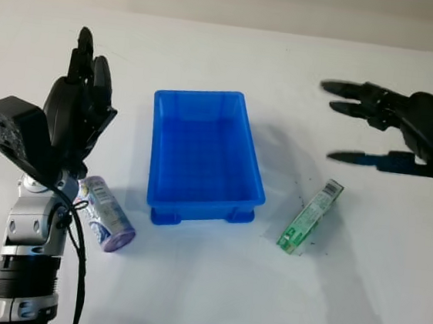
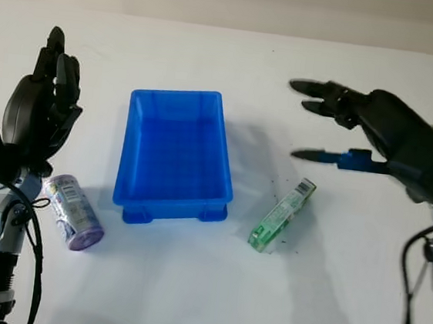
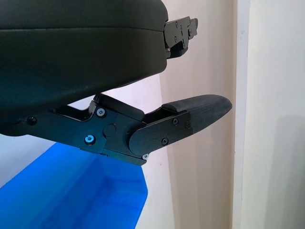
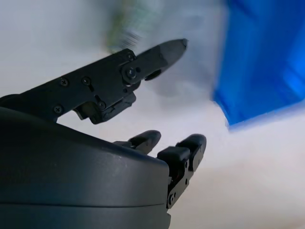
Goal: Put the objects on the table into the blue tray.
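Green carton point(image 1: 311, 217) lies flat on the white tabletop point(image 1: 211, 285), just off the blue tray's point(image 1: 202, 150) right long wall, near the tray's near-right corner but not touching it. Long axis runs diagonally: near end angled toward the tray corner, far end away toward the table's right edge.

My right hand point(image 1: 391, 126) hangs above the tabletop, beyond and to the right of the carton, open and holding nothing, fingertips pointing toward the tray. Carton sits nearer the front edge than the hand, so I judge the reach is down and back toward me. This hand is clearly the closer one.

Purple-labelled can point(image 1: 105, 214) lies on its side left of the tray's near-left corner, beside my left arm. My left hand point(image 1: 79, 109) is raised above it, open, empty, so the can is that side's job.

Materials: carton is a slim printed box, flat faces, probably light and easy to pinch across the narrow width. Can is round, may roll. Tray is rigid moulded plastic, rectangular, nothing in it yet.
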